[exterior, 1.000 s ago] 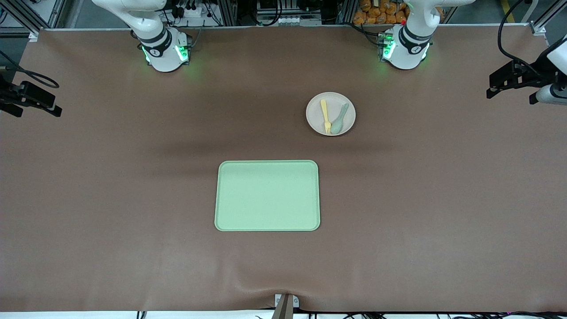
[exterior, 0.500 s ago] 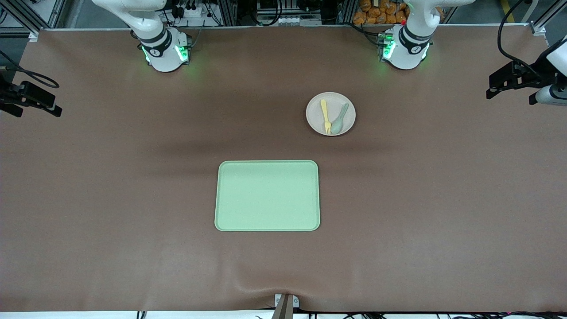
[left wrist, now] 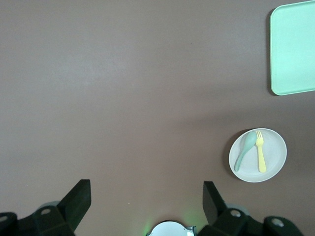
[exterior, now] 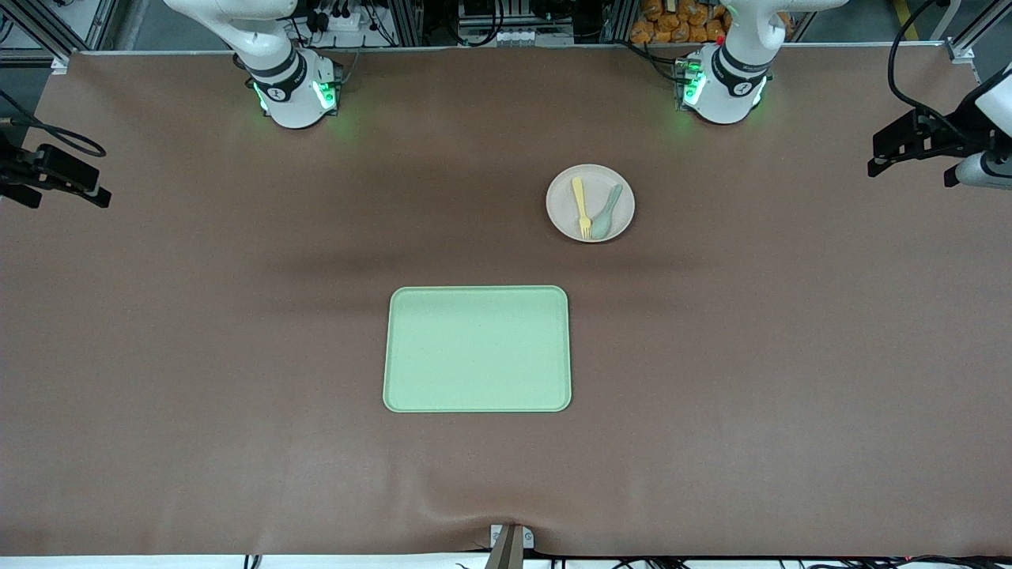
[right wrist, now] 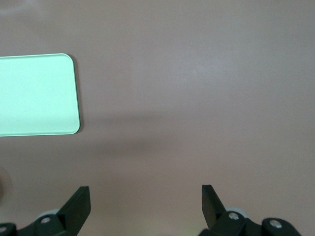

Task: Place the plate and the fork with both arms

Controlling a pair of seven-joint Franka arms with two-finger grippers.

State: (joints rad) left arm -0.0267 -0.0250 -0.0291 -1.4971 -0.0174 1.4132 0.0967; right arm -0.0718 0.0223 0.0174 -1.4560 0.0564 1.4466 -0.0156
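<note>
The pale beige-pink plate (exterior: 617, 190) rests on the brown cloth toward the left arm's end, farther from the front camera than the tray. On it lie the pale-yellow fork (exterior: 582, 207) and a grey-green spoon (exterior: 606, 213), side by side. The left wrist view shows the plate (left wrist: 273, 147), the fork (left wrist: 260, 157) and the spoon (left wrist: 243, 155) from high up. My left gripper (left wrist: 146, 186) hangs open over bare cloth near its own base, holding nothing. My right gripper (right wrist: 145, 189) is also open and empty, high over bare cloth. Both arms wait.
A rectangular light-green tray (exterior: 477, 348) lies at the table's middle and also shows in both wrist views, tray (left wrist: 294, 49) and tray (right wrist: 37, 93). Black equipment juts in at both ends of the table, one piece (exterior: 47, 175) and another (exterior: 917, 142).
</note>
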